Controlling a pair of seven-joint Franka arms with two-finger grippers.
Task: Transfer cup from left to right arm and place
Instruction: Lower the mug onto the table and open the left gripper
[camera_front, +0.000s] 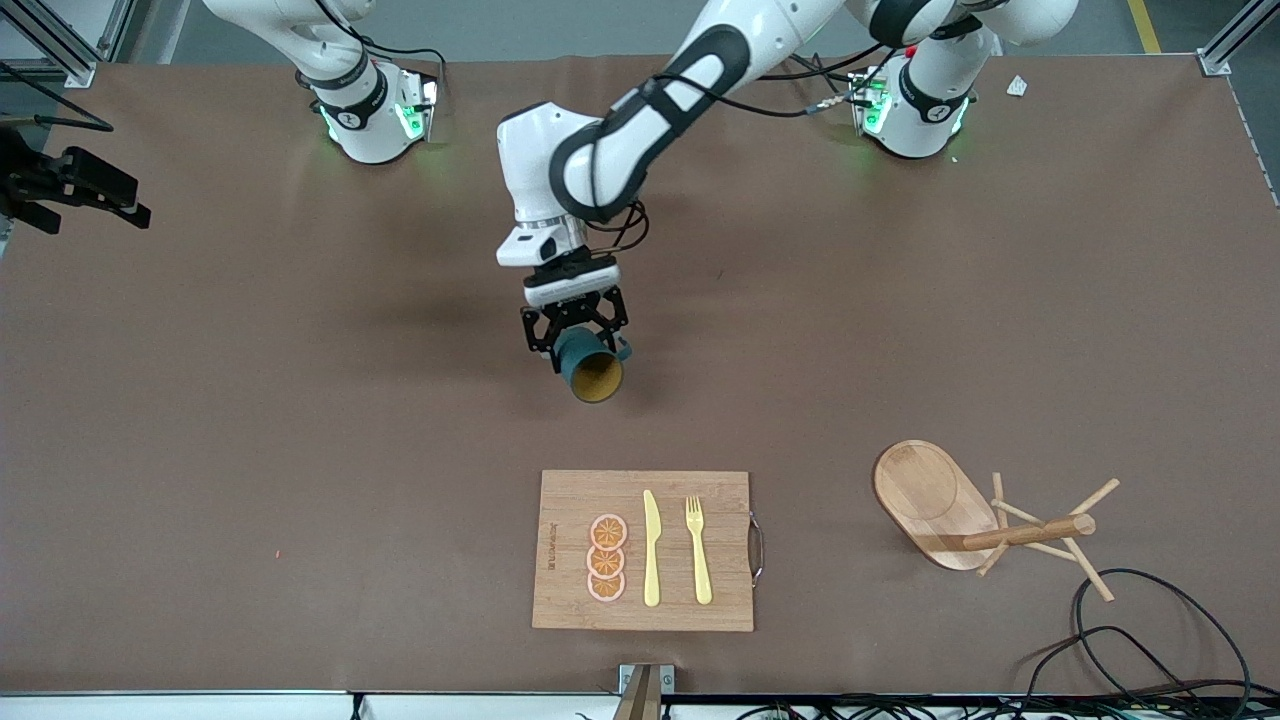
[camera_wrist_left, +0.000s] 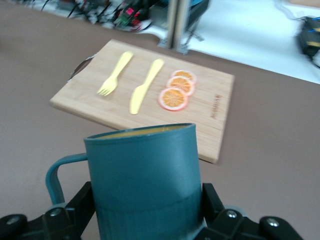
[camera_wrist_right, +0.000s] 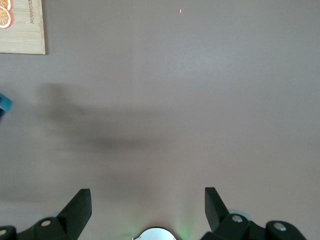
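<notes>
- The left pincer hangs in the air over the bare middle of the brown tabletop, its arm reaching in from the base at the left arm's end.
- It is clamped on the cup, a dark teal mug with a tan-yellow inside; the black fingers press on either side of the cup's lower body.
- The cup is tipped, so that its open mouth faces the front camera and its loop handle sticks out to one side, free of the fingers.
- The right pincer shows at the left edge of the front view, fingers spread wide apart with nothing between them, looking down on bare tabletop; that arm waits.
- A wooden cutting board lies on the tabletop nearer to the front camera than the cup, well apart from it.
- On the board lie three orange slices in an overlapping row, a yellow knife beside them, and a yellow fork beside the knife.
- A wooden mug rack lies toppled on its side toward the left arm's end of the tabletop, its pegs pointing outward.
- Black cables loop near the rack at the tabletop's edge.
</notes>
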